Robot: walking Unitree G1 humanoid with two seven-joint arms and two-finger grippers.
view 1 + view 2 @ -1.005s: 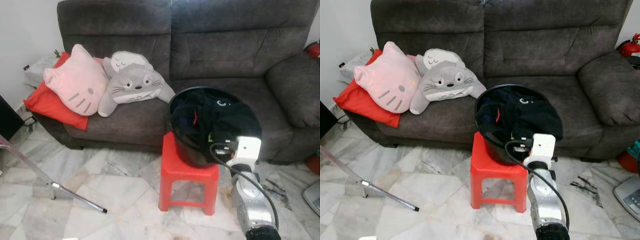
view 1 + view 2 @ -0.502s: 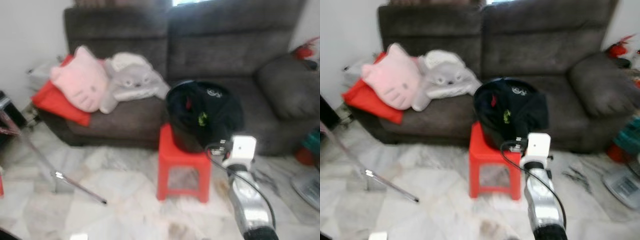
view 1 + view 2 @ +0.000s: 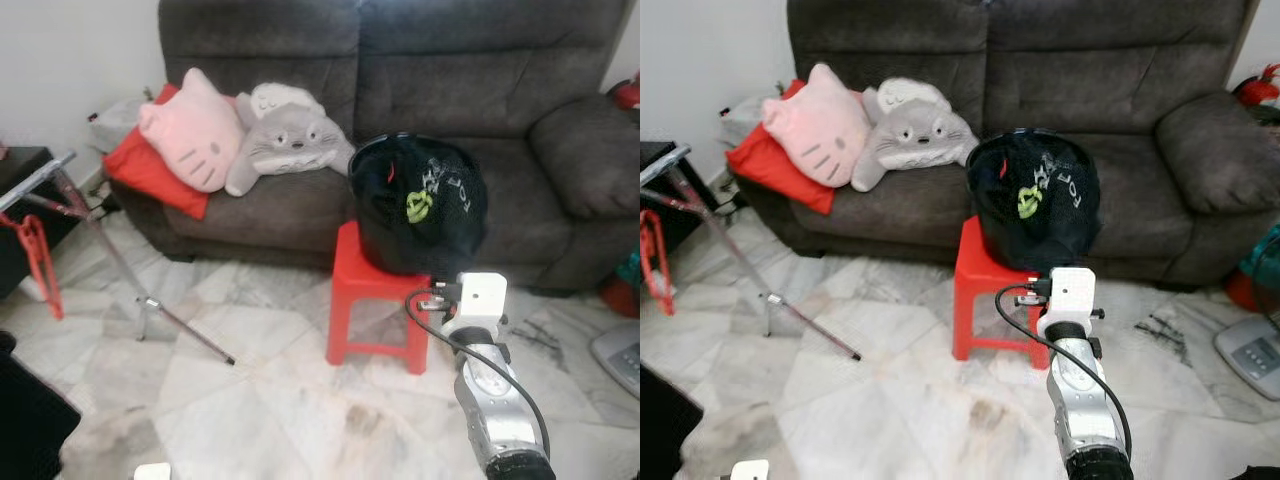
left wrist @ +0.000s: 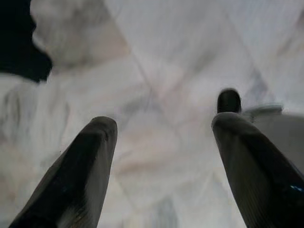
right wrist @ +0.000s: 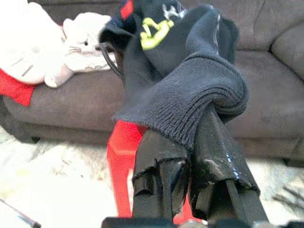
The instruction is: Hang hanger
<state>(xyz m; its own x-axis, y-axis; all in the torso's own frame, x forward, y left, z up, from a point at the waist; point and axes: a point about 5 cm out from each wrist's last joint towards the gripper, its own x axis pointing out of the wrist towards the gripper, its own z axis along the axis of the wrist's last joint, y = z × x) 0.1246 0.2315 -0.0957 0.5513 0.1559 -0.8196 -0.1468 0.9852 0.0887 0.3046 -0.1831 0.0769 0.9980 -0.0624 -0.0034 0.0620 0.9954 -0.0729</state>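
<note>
Head view:
- Dark grey sofa (image 3: 470, 80) at 12 o'clock, against the wall.
- On its seat toward 11 o'clock: pink cat cushion (image 3: 190, 140), grey plush toy (image 3: 290, 145) leaning against it, red cushion (image 3: 150, 170) beneath the pink one.
- Red plastic stool (image 3: 375, 300) on the marble floor (image 3: 250, 400), just in front of the sofa at about 1 o'clock.
- Black bucket (image 3: 385, 235) upright on the stool, heaped with dark clothes. Dark garment (image 3: 430, 200) with yellow-green print draped over the rim facing the robot.
- Metal drying rack (image 3: 110, 260) at 9 o'clock, legs splayed on the floor.
- Red hanger-shaped frame (image 3: 35, 265) hanging from the rack's bar at the far 9 o'clock edge; too small to confirm as a hanger.
- Weighing scale (image 3: 1252, 355) on the floor at 4 o'clock.

Right arm (image 3: 490, 400):
- Extended forward at 5 o'clock, white wrist box close to the stool's near edge.
- Right hand (image 5: 187, 142) clenched. Fingers (image 5: 216, 147) close together, the ribbed cuff of the dark garment bunched over their tips.
- Garment stretched from the hand back to the bucket.

Left hand (image 4: 164, 128):
- Released, fingers (image 4: 95, 156) spread well apart.
- Pointed down at bare marble floor, touching nothing.
</note>
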